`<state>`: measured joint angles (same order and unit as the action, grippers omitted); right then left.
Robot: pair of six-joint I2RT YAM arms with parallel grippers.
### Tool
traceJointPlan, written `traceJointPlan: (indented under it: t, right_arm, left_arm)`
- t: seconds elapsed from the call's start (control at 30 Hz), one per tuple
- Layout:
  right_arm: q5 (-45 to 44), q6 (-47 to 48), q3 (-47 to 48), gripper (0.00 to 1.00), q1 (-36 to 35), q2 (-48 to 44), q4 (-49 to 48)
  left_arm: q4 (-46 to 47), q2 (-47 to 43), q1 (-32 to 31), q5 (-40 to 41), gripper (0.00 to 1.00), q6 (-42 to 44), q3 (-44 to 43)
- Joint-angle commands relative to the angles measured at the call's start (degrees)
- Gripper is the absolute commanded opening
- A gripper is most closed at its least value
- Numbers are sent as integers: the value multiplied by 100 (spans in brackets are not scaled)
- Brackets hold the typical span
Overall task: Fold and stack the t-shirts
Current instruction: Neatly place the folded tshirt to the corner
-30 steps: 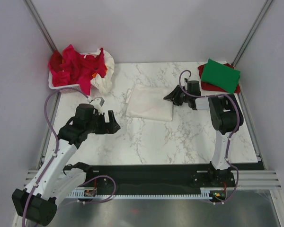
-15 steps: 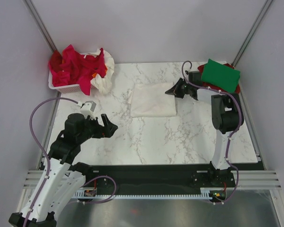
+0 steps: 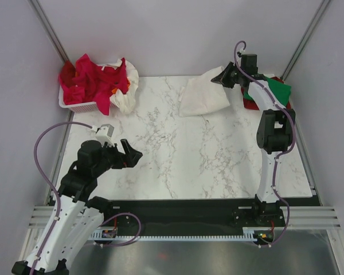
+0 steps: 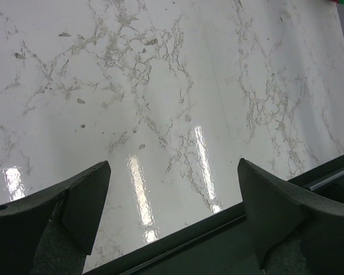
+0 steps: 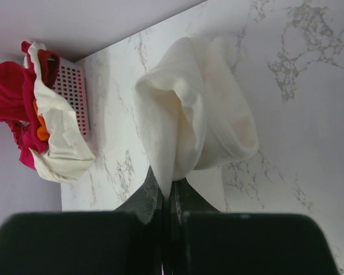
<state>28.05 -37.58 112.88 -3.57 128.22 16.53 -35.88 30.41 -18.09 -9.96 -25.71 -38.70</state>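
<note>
Overhead, right claw (image 3: 226, 75) pinched the folded white t-shirt (image 3: 202, 95), 1 edge up off the desk (image 3: 178, 160). Left claw (image 3: 132, 152) gaped wide.

A basket (image 3: 77, 105) of t-shirts (image 3: 94, 77) at the table's (image 3: 189, 166) far left corner, folded stack (image 3: 268, 91) at far right, single t-shirt (image 3: 203, 96) just left of it.

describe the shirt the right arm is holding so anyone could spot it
On the marble table, go to the far right corner, where a green t-shirt lies on a red one. Just left of it the right gripper pinches a folded white t-shirt. It is the only folded white one; the other white cloth spills crumpled from the basket far left.
</note>
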Motion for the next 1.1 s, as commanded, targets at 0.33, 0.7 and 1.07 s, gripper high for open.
traceJointPlan:
  t: [0.33, 0.7, 1.07]
  right_arm:
    - [68, 190, 2115, 0, 796, 484, 1255]
    - [534, 182, 2502, 3, 2280, 519, 1546]
    - [333, 304, 1835, 15, 3424, 1257, 1440]
  left_arm:
    - [204, 87, 7, -15, 100, -153, 11]
    - [222, 263, 7, -94, 100, -136, -6]
    - [230, 466, 7, -217, 100, -109, -24]
